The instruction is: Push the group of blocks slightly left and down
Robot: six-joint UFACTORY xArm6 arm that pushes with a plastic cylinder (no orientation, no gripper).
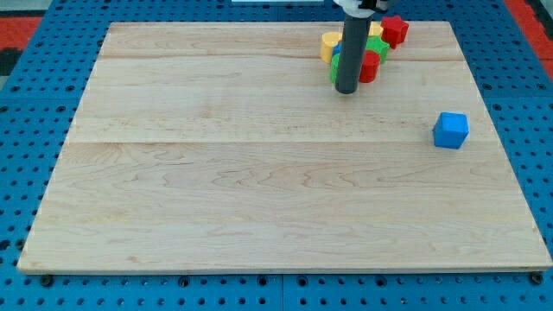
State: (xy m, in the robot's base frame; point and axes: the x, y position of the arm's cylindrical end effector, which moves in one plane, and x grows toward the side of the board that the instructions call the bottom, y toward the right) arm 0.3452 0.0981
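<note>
A tight group of blocks sits near the view's top, right of centre: a yellow block (330,41) at its left, a red block (395,30) at its upper right, another red block (369,67) lower down, green pieces (378,45) between them and a bit of blue (336,53) beside the rod. The dark rod comes down from the view's top in front of this group and hides part of it. My tip (346,90) rests on the board at the group's lower edge, just below the green and red blocks. A blue cube (450,130) lies alone at the view's right.
The light wooden board (259,190) lies on a blue perforated table (17,104). The group sits close to the board's top edge.
</note>
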